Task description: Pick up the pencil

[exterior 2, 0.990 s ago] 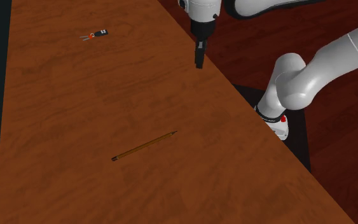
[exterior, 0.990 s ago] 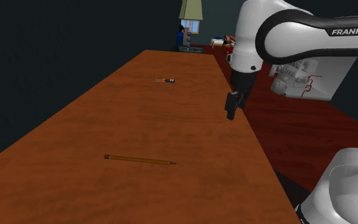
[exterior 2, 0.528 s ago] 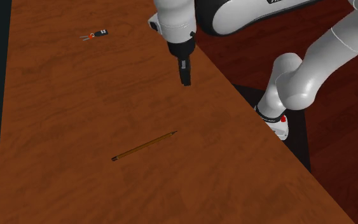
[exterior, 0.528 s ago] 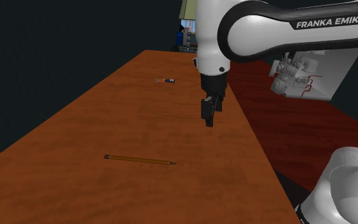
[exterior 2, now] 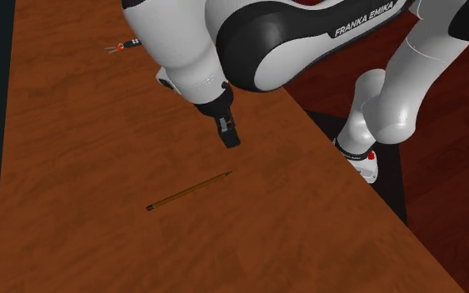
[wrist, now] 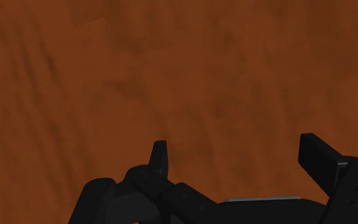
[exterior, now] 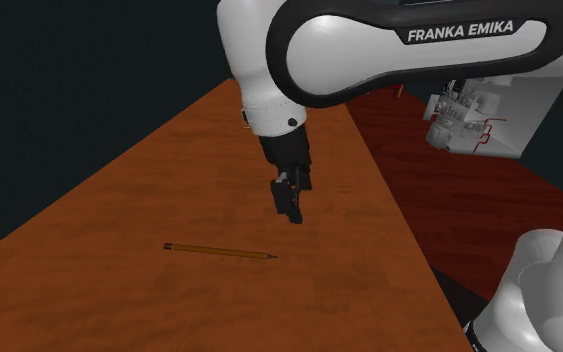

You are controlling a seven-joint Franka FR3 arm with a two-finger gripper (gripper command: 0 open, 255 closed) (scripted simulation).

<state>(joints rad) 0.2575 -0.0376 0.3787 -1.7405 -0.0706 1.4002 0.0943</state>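
Because the brown surface (exterior: 119,200) is flat and hard, a descent that runs too deep would likely jam the fingertips against it. The white arm (exterior: 369,50) leans over its middle, carrying the black hand (exterior: 292,208) above the wood, fingers spread apart and empty. The pencil (exterior: 219,251) lies flat on the surface toward the shoulder view's lower left, near the hand but not between its fingers. Thin and round, it would probably roll or flick away if the fingers closed off-centre or along its length. A small red-and-black item (exterior 2: 122,47) lies well apart, no hindrance.
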